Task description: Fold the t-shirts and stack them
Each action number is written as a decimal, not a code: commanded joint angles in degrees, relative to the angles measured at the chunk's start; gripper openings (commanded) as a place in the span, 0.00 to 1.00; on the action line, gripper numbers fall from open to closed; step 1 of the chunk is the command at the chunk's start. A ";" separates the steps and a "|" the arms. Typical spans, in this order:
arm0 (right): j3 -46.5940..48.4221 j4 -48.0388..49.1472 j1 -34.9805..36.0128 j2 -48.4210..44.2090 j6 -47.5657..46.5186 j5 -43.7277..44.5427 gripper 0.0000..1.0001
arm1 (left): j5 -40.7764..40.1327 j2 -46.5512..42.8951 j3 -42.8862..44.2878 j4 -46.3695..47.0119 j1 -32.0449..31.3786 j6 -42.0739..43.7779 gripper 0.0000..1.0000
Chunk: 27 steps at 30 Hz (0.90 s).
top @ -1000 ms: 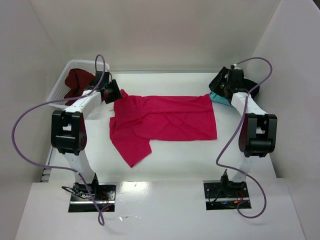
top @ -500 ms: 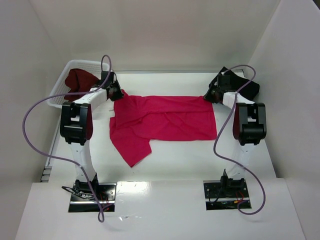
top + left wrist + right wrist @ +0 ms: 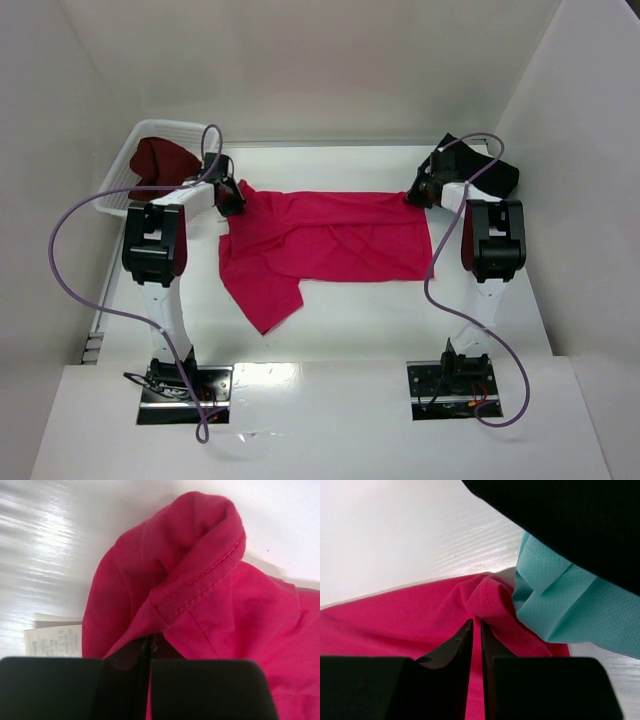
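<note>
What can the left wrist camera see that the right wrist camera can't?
Only the left wrist view shows a white printed label beside the cloth. Only the right wrist view shows the teal t-shirt and the black t-shirt partly covering it. Both show the pink t-shirt on the white table, pinched by the left pincer in one and with the right pincer at its edge in the other.

Bright, even light w/ glare on table [image 3: 35, 545]

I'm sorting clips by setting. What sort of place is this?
Probably a robotics test cell, not a home: plain white panels box in a white table, two robot arms are bolted at its near edge, and a pink t-shirt lies near a white basket.
</note>
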 commanded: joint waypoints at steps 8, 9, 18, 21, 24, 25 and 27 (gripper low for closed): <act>5.74 -2.11 0.43 2.01 -0.03 1.91 0.16 | 1.46 -1.57 -3.67 -3.78 9.03 -1.40 0.00; 5.74 -2.11 0.43 2.63 0.58 1.22 0.14 | 1.46 -1.57 -3.68 -4.48 9.04 -0.88 0.00; 9.78 -2.11 2.88 5.01 -0.55 -0.89 0.13 | 4.71 0.62 1.68 -6.24 10.19 4.82 0.00; 11.27 -2.11 3.50 5.53 -1.08 -0.90 0.13 | 5.24 1.85 5.10 -7.47 10.19 6.06 0.00; 12.59 -2.11 4.02 5.54 -1.08 -1.43 0.17 | 5.24 2.38 6.42 -8.00 10.19 6.68 0.00; 12.60 -2.11 4.03 5.54 -1.61 -1.43 0.17 | 5.76 2.90 7.04 -8.00 10.19 6.68 0.00; 14.09 -2.72 4.03 6.85 -2.22 -0.63 0.17 | 5.77 2.91 7.05 -8.53 10.19 7.21 0.00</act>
